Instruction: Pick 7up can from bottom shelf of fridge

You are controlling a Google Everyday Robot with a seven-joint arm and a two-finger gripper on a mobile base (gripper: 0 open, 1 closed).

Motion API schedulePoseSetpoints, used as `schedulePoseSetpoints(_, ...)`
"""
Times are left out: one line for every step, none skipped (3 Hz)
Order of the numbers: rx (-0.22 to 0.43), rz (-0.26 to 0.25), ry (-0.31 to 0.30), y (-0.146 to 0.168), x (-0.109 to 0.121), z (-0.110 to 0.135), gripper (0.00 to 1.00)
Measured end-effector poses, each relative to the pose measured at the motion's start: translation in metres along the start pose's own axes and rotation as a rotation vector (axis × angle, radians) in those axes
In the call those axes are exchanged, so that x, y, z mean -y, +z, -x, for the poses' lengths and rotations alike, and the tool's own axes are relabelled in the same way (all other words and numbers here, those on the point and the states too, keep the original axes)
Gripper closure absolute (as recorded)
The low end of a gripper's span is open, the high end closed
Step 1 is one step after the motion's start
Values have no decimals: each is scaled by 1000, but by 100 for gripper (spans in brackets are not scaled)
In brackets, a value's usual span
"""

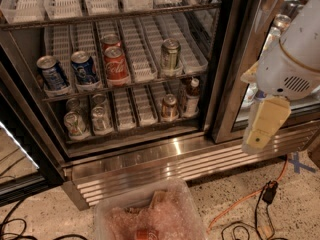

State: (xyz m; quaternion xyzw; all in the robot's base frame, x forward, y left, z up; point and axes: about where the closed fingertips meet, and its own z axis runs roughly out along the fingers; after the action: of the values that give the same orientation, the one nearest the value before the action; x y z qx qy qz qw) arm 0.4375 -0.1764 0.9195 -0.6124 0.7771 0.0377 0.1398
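In the camera view, the pincer [257, 136] is hanging outside the fridge [150, 160], off its right door post. It is holding nothing I can see, and it is open. The 7up can [75, 124] is sitting at the left front of the fridge's bottom shelf [135, 133]. I judge this as the approach step; the next move is calling for a swing left and a low reach inside.

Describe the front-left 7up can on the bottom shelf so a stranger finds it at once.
The end effector hangs right of the open fridge. On the bottom shelf, the 7up can stands in the leftmost lane, frontmost; similar cans sit behind and beside it.
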Motion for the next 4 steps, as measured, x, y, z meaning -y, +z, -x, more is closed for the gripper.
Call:
schedulePoseSetpoints(34,-17,37,20,1,2,0)
schedulePoseSetpoints(112,69,114,88,-8,2,0)
schedulePoseSetpoints(199,144,175,160,-25,8,0)
schedulePoseSetpoints(317,134,226,214,-20,23,0)
